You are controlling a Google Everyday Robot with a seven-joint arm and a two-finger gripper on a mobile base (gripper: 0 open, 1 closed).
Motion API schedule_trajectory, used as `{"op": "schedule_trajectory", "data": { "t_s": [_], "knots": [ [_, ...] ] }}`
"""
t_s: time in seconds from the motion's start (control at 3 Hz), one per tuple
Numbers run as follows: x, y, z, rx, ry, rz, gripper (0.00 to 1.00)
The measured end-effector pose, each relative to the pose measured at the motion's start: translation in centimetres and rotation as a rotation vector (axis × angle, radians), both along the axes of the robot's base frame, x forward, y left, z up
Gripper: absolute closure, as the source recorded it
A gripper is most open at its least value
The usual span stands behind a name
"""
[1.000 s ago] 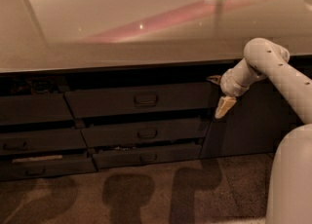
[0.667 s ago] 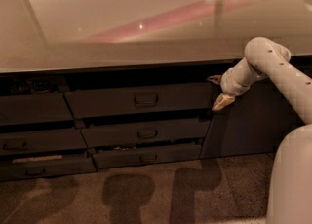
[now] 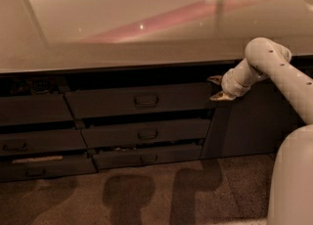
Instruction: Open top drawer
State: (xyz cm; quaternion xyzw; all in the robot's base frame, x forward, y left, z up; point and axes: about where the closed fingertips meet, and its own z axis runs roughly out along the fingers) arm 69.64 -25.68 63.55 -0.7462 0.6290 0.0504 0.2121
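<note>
The top drawer [image 3: 107, 102] is the wide dark grey front just under the countertop, with a small loop handle [image 3: 145, 100] at its centre. Its front stands slightly forward of the cabinet; no interior shows. My gripper [image 3: 217, 88] is at the drawer's right end, well to the right of the handle. One dark finger [image 3: 213, 78] shows above and one pale finger [image 3: 221, 96] below, spread apart and holding nothing. The white arm [image 3: 274, 65] reaches in from the right.
Two slimmer drawers [image 3: 146, 134] sit below the top one. More drawer fronts [image 3: 34, 143] are stacked at the left. A dark cabinet door [image 3: 249, 121] is at the right. A glossy countertop [image 3: 146, 23] overhangs above, and carpet floor [image 3: 146, 194] lies below.
The gripper's pale lower finger has swung up from pointing downward and now lies level beside the top drawer's right end. The drawers have not moved.
</note>
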Motion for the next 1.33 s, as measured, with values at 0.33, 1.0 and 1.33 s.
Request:
{"op": "schedule_trajectory", "data": {
  "t_s": [0.33, 1.0, 1.33],
  "knots": [
    [0.0, 0.0, 0.0, 0.000, 0.000, 0.000, 1.00],
    [-0.4, -0.2, 2.1, 0.010, -0.049, 0.016, 1.00],
    [-0.6, -0.2, 1.9, 0.010, -0.049, 0.019, 1.00]
  ]
}}
